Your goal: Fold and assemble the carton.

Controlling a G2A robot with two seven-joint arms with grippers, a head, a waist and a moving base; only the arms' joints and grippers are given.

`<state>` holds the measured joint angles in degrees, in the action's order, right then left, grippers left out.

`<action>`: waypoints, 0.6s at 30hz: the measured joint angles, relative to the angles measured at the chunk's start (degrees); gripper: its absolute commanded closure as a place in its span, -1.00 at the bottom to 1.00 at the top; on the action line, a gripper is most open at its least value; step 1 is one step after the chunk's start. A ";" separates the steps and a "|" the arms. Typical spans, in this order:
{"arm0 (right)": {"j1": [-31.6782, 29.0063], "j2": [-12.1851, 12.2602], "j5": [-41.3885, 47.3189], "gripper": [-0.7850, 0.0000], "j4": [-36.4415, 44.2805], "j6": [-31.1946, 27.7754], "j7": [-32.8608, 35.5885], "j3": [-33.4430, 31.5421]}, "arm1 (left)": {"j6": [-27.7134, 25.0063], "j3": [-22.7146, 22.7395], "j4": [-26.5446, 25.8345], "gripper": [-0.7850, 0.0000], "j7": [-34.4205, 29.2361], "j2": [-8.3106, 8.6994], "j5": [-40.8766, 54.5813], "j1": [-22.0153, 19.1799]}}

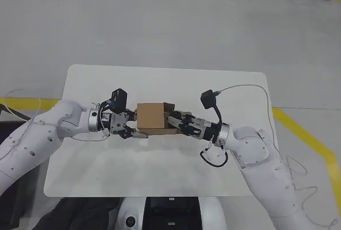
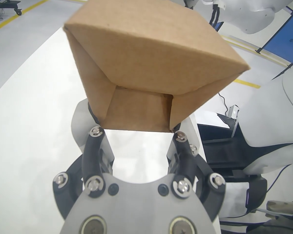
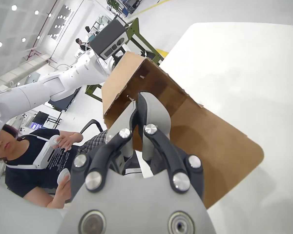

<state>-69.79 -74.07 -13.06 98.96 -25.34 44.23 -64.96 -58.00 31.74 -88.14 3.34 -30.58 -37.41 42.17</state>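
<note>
Carton [image 1: 150,116] sits on its side over the middle of the white tabletop [image 1: 158,172], held between the two arms, clear of the surface. Left gripper [image 1: 128,124] has its jaws spread wide, clamped across the carton's open end, one on each side wall. Right gripper [image 1: 176,122] has its jaws almost together, reaching into the carton's open opposite end.
</note>
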 measured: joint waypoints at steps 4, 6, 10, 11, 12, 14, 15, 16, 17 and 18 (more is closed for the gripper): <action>1.17 0.13 0.99 1.00 -0.42 -0.30 2.30 1.05 | 0.00 -1.60 -0.12 0.18 0.02 0.49 0.73 -1.05; 1.69 0.22 1.34 1.00 -0.51 -0.26 3.38 1.51 | 0.00 -2.52 -0.41 0.18 -0.34 0.73 0.73 -1.66; 2.65 0.34 2.88 1.00 -0.84 -0.58 5.72 2.69 | 0.00 -4.10 -1.13 0.29 -0.39 1.21 0.46 -2.74; 2.96 0.36 3.86 1.00 -1.09 -0.81 6.50 3.10 | 0.00 -4.60 -1.36 0.29 -0.22 1.37 0.45 -3.05; 3.24 0.37 4.59 1.00 -1.34 -0.93 6.98 3.32 | 0.00 -4.98 -1.52 0.29 -0.06 1.49 0.42 -3.30; 3.92 0.40 5.30 1.00 -1.92 -0.97 7.61 3.79 | 0.00 -5.96 -1.97 0.27 0.42 1.76 0.36 -3.84; 4.18 0.40 5.43 1.00 -2.14 -0.95 7.75 4.08 | 0.00 -6.41 -2.13 0.27 0.66 1.87 0.36 -4.10; 4.42 0.39 5.53 1.00 -2.37 -0.93 7.82 4.40 | 0.00 -6.86 -2.24 0.28 0.88 1.97 0.35 -4.38; 4.73 0.36 5.65 1.00 -2.71 -0.90 7.88 4.86 | 0.00 -7.45 -2.35 0.28 1.14 2.11 0.26 -4.78; 4.97 0.33 5.79 1.00 -2.97 -0.88 7.92 5.23 | 0.00 -7.89 -2.43 0.28 1.34 2.20 0.18 -5.09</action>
<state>-64.81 -73.74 -7.27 95.99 -26.22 52.16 -59.74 -58.00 23.85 -90.57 4.68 -28.38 -37.22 37.08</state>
